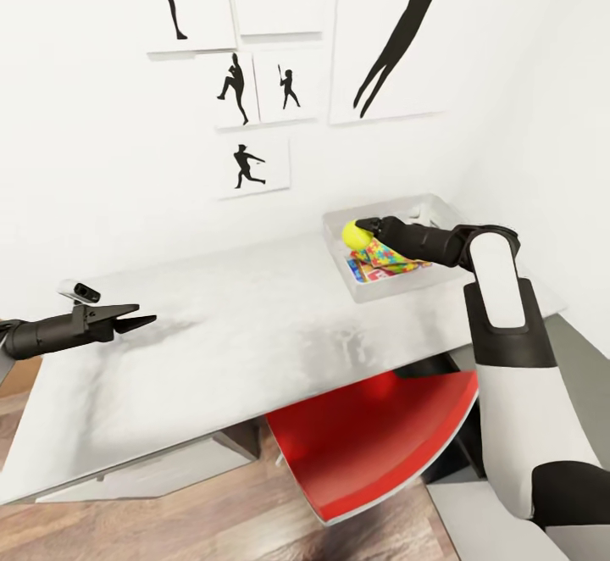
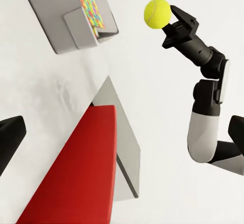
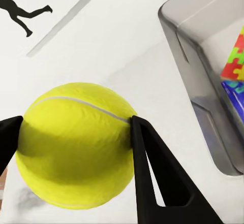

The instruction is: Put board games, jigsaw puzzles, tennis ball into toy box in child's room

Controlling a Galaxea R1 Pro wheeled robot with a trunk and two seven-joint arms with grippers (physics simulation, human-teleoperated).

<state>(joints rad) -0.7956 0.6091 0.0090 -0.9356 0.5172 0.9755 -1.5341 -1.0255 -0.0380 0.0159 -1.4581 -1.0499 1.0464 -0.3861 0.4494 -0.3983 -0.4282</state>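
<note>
The right pincer [image 1: 363, 229] clamps the tennis ball [image 1: 356, 235] between both fingers — at the toy box [image 1: 424, 205] rim.

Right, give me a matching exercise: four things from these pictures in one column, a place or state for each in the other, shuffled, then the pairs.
Things:
1. tennis ball
2. jigsaw puzzle
3. left end effector
4. red board

Places or states:
A. lying inside the toy box
B. below the table edge, tilted
C. pinched by the right end effector
D. over the table's left part, holding nothing

Pairs: 1-C, 2-A, 3-D, 4-B
</note>
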